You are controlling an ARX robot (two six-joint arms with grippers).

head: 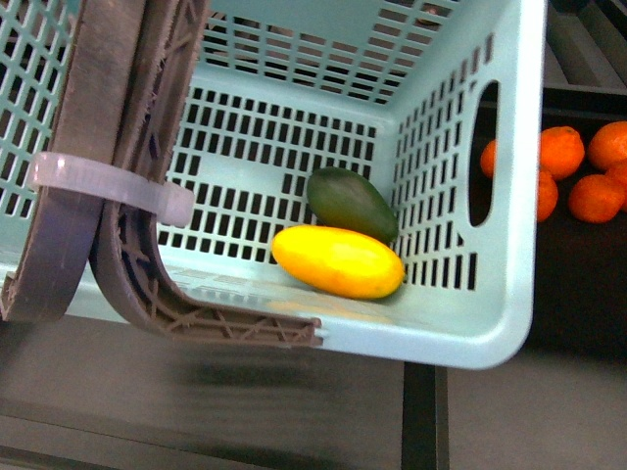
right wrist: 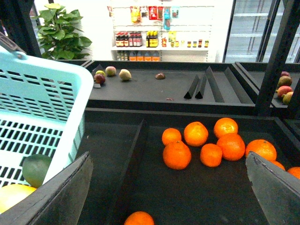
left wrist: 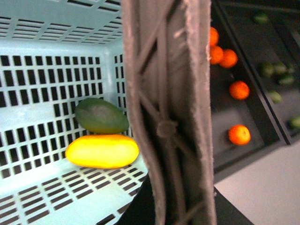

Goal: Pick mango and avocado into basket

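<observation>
Mango [head: 338,261] touching avocado [head: 353,202] in basket [head: 490,323], oranges [head: 580,171] beside

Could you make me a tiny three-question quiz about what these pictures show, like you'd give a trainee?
1. True or false: the mango and avocado lie touching inside the basket.
2. Which fruit fills the dark bin beside the basket? A pears, B oranges, C limes.
3. In the right wrist view, are the right gripper fingers wide apart or closed?

Key: 1 true; 2 B; 3 wide apart, holding nothing.
</observation>
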